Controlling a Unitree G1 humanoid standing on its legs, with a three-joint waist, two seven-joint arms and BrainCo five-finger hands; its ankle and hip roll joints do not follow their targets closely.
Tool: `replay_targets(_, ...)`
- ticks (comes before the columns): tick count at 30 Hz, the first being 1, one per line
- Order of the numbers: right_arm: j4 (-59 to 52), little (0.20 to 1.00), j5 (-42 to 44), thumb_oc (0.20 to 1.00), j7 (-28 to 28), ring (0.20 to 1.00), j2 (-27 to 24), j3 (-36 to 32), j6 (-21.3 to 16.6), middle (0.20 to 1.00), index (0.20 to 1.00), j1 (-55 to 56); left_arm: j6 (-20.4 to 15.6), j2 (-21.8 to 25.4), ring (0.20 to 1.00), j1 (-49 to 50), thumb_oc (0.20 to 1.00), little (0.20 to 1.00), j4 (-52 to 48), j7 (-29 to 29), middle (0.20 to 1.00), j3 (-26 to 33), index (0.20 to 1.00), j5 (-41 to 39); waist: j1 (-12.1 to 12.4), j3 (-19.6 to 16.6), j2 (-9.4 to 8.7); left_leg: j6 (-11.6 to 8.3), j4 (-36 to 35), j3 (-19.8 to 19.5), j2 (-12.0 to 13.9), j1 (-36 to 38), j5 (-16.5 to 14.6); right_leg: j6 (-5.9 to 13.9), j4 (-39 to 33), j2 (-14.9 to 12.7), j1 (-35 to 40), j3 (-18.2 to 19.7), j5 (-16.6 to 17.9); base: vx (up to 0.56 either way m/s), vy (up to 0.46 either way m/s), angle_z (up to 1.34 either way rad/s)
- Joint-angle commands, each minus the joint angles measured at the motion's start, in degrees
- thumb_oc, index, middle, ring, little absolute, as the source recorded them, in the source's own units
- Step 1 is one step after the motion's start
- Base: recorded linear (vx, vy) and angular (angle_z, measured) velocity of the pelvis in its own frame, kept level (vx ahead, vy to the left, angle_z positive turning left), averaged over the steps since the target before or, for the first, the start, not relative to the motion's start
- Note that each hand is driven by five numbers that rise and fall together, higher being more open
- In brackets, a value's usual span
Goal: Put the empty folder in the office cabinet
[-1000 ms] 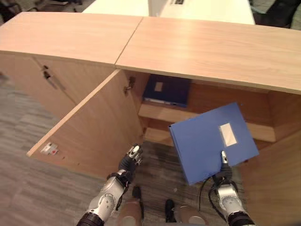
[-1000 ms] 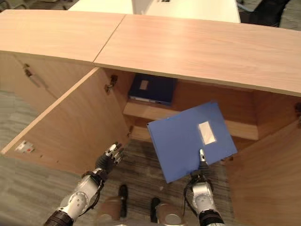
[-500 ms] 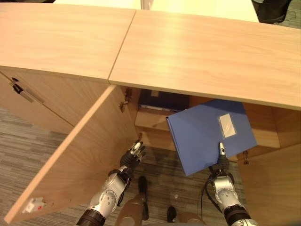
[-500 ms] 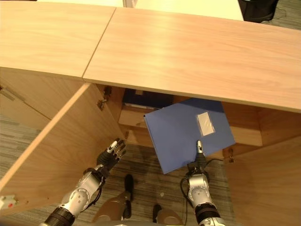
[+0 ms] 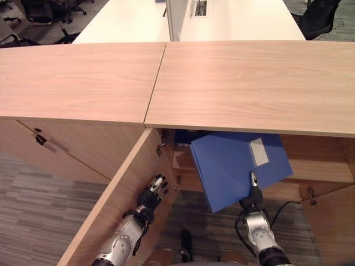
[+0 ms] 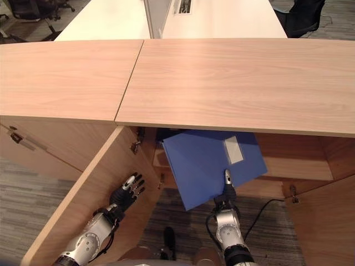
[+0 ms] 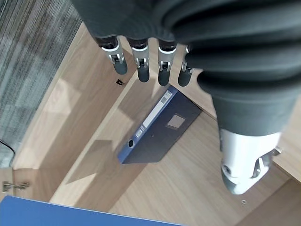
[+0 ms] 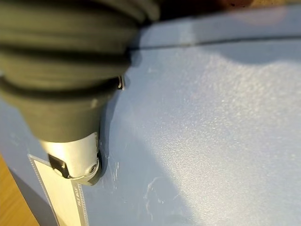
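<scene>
My right hand (image 5: 253, 195) holds a blue folder (image 5: 236, 166) with a white label by its near edge. The thumb (image 8: 75, 160) presses on the folder's top face and the other fingers are under it. The folder lies tilted in the opening of the wooden cabinet (image 5: 249, 83), its far edge just under the cabinet top. A dark blue binder (image 7: 160, 125) lies flat on the shelf inside. My left hand (image 6: 126, 191) hovers open beside the inner face of the open left door (image 5: 113, 216), fingers (image 7: 141, 66) straight and pointing into the cabinet.
To the left is a closed cabinet door with a metal handle (image 5: 41, 141). The right door (image 5: 333, 221) also stands open. Behind the cabinet are a white desk (image 5: 222, 22) and office chairs (image 5: 317, 15). Grey carpet (image 5: 33, 194) covers the floor.
The camera has shifted, showing more of the cabinet top. The right hand has carried the folder forward, so its far edge now sits under the top. The left hand stays by the door.
</scene>
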Motion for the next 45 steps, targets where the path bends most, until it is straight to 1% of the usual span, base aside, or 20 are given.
replay_targets(1, -5.81, 0.2, -3.46, 0.2, 2.85, 0.2, -0.83, -0.13, -0.31, 0.2, 0.2, -1.19, -1.31, 2.21, 1.0, 1.52, 1.0, 1.0, -4.25, -2.13, 1.0, 0.6, 1.0, 1.07, 0.87, 0.1, -0.01, -5.55, 0.23, -1.21, 4.66, -0.37, -3.83, 0.84, -12.86, 1.23, 3.14, -6.27, 10.3, 0.04, -0.019, -0.49)
replay_targets(6, -7.0, 0.2, -3.23, 0.2, 2.77, 0.2, -0.8, 0.19, -0.48, 0.2, 0.2, -1.6, -1.28, 2.3, 1.0, 0.84, 1.0, 1.0, -3.93, -2.03, 1.0, 0.38, 1.0, 1.31, 0.5, 2.22, 0.92, -6.45, 1.85, -0.75, 6.59, 0.6, -5.31, 1.9, -17.72, -0.92, 0.93, -10.13, 11.28, 0.02, -0.076, -0.16)
replay_targets(8, -7.41, 0.2, -3.28, 0.2, 2.78, 0.2, -0.93, 0.36, -0.41, 0.2, 0.2, -1.35, -1.22, 2.23, 1.0, 0.92, 1.0, 1.0, -3.67, -2.43, 1.0, 0.01, 1.0, 1.83, 0.27, 2.95, 1.17, -6.9, 2.13, -1.15, 7.01, 1.42, -5.7, 2.56, -19.7, -2.54, 0.57, -9.74, 13.09, 0.06, -0.116, 0.04)
replay_targets(11, -8.07, 0.2, -3.51, 0.2, 3.02, 0.2, -0.92, 0.27, -0.12, 0.2, 0.2, -0.9, -1.32, 2.22, 1.0, 1.32, 1.0, 1.0, -3.75, -3.28, 1.0, 0.07, 1.0, 2.17, -0.06, 3.46, 1.32, -8.1, 1.12, -1.47, 7.0, 2.94, -6.21, 4.4, -25.09, -4.43, -0.79, -5.8, 17.6, 0.07, -0.149, 0.07)
replay_targets(15, -9.42, 0.2, -3.88, 0.2, 3.13, 0.2, -1.39, 0.39, -0.28, 0.2, 0.2, -1.63, -1.49, 2.21, 1.0, 1.35, 1.0, 1.0, -3.2, -3.51, 1.0, 0.13, 1.0, 1.69, -0.28, 5.32, 0.57, -9.48, 4.09, -1.49, 8.14, 1.34, -6.42, 5.56, -30.3, -5.76, -3.45, -5.25, 23.19, -0.01, -0.222, -0.04)
replay_targets(16, -9.42, 0.2, -3.89, 0.2, 3.12, 0.2, -1.38, 0.39, -0.28, 0.2, 0.2, -1.65, -1.49, 2.21, 1.0, 1.33, 1.0, 1.0, -3.19, -3.52, 1.0, 0.13, 1.0, 1.69, -0.26, 5.26, 0.56, -9.48, 4.16, -1.47, 8.15, 1.23, -6.43, 5.55, -30.33, -5.76, -3.53, -5.23, 23.23, -0.02, -0.427, -0.09)
replay_targets(20, -10.49, 0.2, -4.07, 0.2, 3.28, 0.2, -1.93, 0.19, -0.88, 0.2, 0.2, -0.9, -1.76, 1.87, 1.0, 1.98, 1.0, 1.0, -2.25, -3.9, 1.0, 0.37, 1.0, 1.77, -0.67, 4.91, -0.74, -11.02, 4.81, -2.75, 9.88, 1.35, -6.06, 5.78, -30.52, -4.14, -3.23, -3.14, 21.72, 0.08, -0.31, -0.01)
replay_targets(22, -10.84, 0.2, -3.03, 0.2, 4.18, 0.2, -2.82, 1.42, -0.21, 0.2, 0.2, -0.73, -1.25, 0.52, 1.0, 3.54, 1.0, 1.0, -1.96, -3.63, 1.0, 0.18, 1.0, 0.36, -1.33, 3.94, 0.17, -12.56, 1.98, -3.25, 13.52, 3.14, -3.63, 4.7, -28.12, -1.79, -3.83, -3.93, 18.93, 0.1, -0.385, 0.04)
replay_targets(33, -12.64, 0.2, -2.59, 0.2, 4.32, 0.2, -4.88, 0.71, -1.03, 0.2, 0.2, 1.85, 0.68, 0.92, 1.0, 5.02, 1.0, 1.0, -2.71, -5.31, 1.0, -2.78, 1.0, 1.01, -2.96, 1.54, 2.49, -15.99, -5.76, -3.47, 19.93, 8.78, 3.14, 1.13, -18.4, 2.83, -4.03, -6.12, 10.12, 0.08, -0.205, 0.07)
replay_targets(34, -12.46, 0.2, -2.63, 0.2, 4.07, 0.2, -5.09, 0.89, -1.41, 0.2, 0.2, 1.92, 0.61, 0.88, 1.0, 5.33, 1.0, 1.0, -2.68, -5.1, 1.0, -2.46, 1.0, 0.56, -2.8, 1.49, 2.39, -16.76, -5.79, -3.3, 21.7, 8.5, 5.2, -0.21, -18.06, 4.44, -3.84, -6.69, 8.35, 0.02, -0.171, 0.01)
replay_targets(35, -12.46, 0.2, -2.63, 0.2, 4.07, 0.2, -5.09, 0.89, -1.41, 0.2, 0.2, 1.92, 0.61, 0.88, 1.0, 5.33, 1.0, 1.0, -2.68, -5.1, 1.0, -2.45, 1.0, 0.56, -2.81, 1.49, 2.42, -16.78, -5.81, -3.31, 21.74, 8.5, 5.21, -0.23, -18.07, 4.47, -3.82, -6.71, 8.35, 0.03, -0.253, 0.01)
replay_targets(37, -12.65, 0.2, -2.44, 0.2, 3.75, 0.2, -5.34, 0.97, -1.9, 0.2, 0.2, 1.87, 0.83, 0.48, 1.0, 5.45, 1.0, 1.0, -2.24, -4.59, 1.0, -2.24, 1.0, -0.26, -2.6, 1.96, 1.9, -17.31, -3.87, -3.55, 23.61, 7.24, 9.07, -1.11, -18.32, 5.9, -2.46, -7.4, 6.07, 0.03, -0.267, 0.02)
replay_targets(38, -13.22, 0.2, -2.78, 0.2, 3.04, 0.2, -6.04, 0.52, -2.69, 0.2, 0.2, 1.96, 0.79, 0.0, 1.0, 5.08, 1.0, 1.0, -1.59, -4.27, 1.0, -2.21, 1.0, -0.57, -2.74, 2.7, 0.66, -16.15, -0.26, -0.58, 24.27, 5.06, 9.44, -2.37, -19.46, 6.23, -1.25, -8.9, 5.62, 0.01, -0.272, 0.17)
replay_targets(39, -13.25, 0.2, -2.81, 0.2, 3.01, 0.2, -6.03, 0.52, -2.69, 0.2, 0.2, 1.95, 0.78, -0.01, 1.0, 5.04, 1.0, 1.0, -1.56, -4.28, 1.0, -2.21, 1.0, -0.56, -2.77, 2.71, 0.67, -16.15, -0.09, -0.64, 24.3, 4.96, 9.36, -2.39, -19.51, 6.25, -1.22, -8.94, 5.63, -0.04, -0.248, 0.33)
replay_targets(40, -13.4, 0.2, -2.76, 0.2, 2.74, 0.2, -6.29, 0.33, -2.82, 0.2, 0.2, 1.74, 0.74, -0.05, 1.0, 4.87, 1.0, 1.0, -1.56, -4.21, 1.0, -2.22, 1.0, -0.65, -2.81, 3.01, 0.22, -15.23, 1.69, 0.77, 23.51, 4.23, 7.11, -2.67, -19.41, 6.06, -1.22, -9.25, 5.47, -0.04, -0.177, 0.43)
replay_targets(41, -14.35, 0.2, -3.55, 0.2, 2.17, 0.2, -7.06, 0.25, -3.15, 0.2, 0.2, 0.78, 0.44, -0.08, 1.0, 4.14, 1.0, 1.0, -1.44, -4.02, 1.0, -2.76, 1.0, -0.69, -2.23, 4.11, -0.28, -13.26, 6.19, -0.12, 18.43, 0.76, 1.06, -2.79, -20.59, 5.96, -0.4, -9.18, 6.18, -0.04, -0.17, 0.39)
replay_targets(42, -14.38, 0.2, -3.58, 0.2, 2.13, 0.2, -7.06, 0.21, -3.14, 0.2, 0.2, 0.77, 0.43, -0.08, 1.0, 4.08, 1.0, 1.0, -1.42, -4.01, 1.0, -2.78, 1.0, -0.69, -2.3, 4.11, -0.26, -13.16, 6.6, -0.24, 18.39, 0.51, 0.76, -2.71, -20.56, 5.87, -0.41, -9.26, 6.16, -0.04, -0.159, 0.43)
replay_targets(43, -15.41, 0.2, -3.67, 0.2, 1.69, 0.2, -6.84, -0.43, -3.23, 0.2, 0.2, 0.57, 0.84, -0.28, 1.0, 3.44, 1.0, 1.0, -1.56, -4.14, 1.0, -3.95, 1.0, -0.5, -2.29, 4.46, -0.17, -12.49, 8.03, 0.23, 14.73, -3.17, -1.26, -2.55, -22.34, 6.18, 0.6, -10.01, 6.78, -0.01, -0.052, 0.33)
replay_targets(44, -15.41, 0.2, -3.67, 0.2, 1.69, 0.2, -6.84, -0.43, -3.23, 0.2, 0.2, 0.58, 0.84, -0.28, 1.0, 3.44, 1.0, 1.0, -1.56, -4.14, 1.0, -3.95, 1.0, -0.5, -2.3, 4.45, -0.16, -12.49, 8.05, 0.22, 14.73, -3.2, -1.28, -2.55, -22.34, 6.19, 0.59, -10.02, 6.78, 0.03, -0.053, 0.34)
replay_targets(45, -16.32, 0.2, -4.28, 0.2, 1.15, 0.2, -6.95, -0.48, -3.95, 0.2, 0.2, -0.29, 1.3, -0.16, 1.0, 3.53, 1.0, 1.0, -2.1, -4.41, 1.0, -4.54, 1.0, 0.07, -2.0, 4.48, 0.53, -12.52, 5.97, 1.39, 12.77, -4.37, -1.05, -2.41, -23.46, 7.67, 1.09, -9.87, 6.59, 0.04, 0.006, 0.19)
